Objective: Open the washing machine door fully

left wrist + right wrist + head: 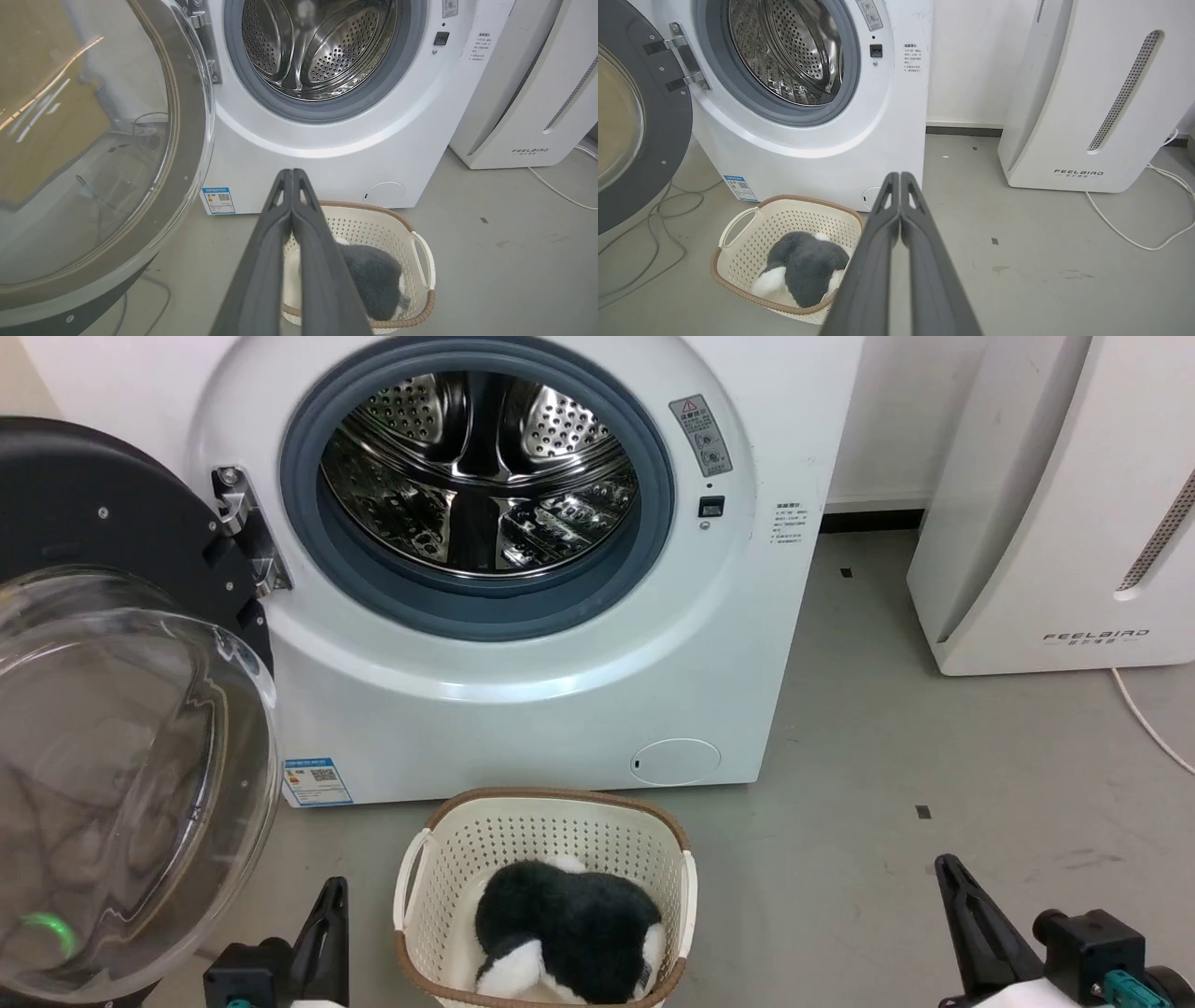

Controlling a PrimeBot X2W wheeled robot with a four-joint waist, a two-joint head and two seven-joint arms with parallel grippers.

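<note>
The washing machine door (103, 513) is swung wide to the left on its hinge (245, 527), its clear glass bowl (121, 775) bulging toward me; the same door (182, 140) fills the left of the left wrist view, and the door (658, 140) edges the right wrist view. The steel drum (481, 467) lies exposed inside a grey rubber ring (317, 551). My left gripper (292, 171) is shut and empty, low beside the door's lower edge, touching nothing. My right gripper (899, 174) is shut and empty, out over the floor at the right.
A cream basket (439, 845) holding a black-and-white plush toy (569, 929) sits on the floor before the machine. A white appliance (1055, 495) stands to the right, with a cable (1125, 233) trailing across the floor. More cables (649, 219) lie under the door.
</note>
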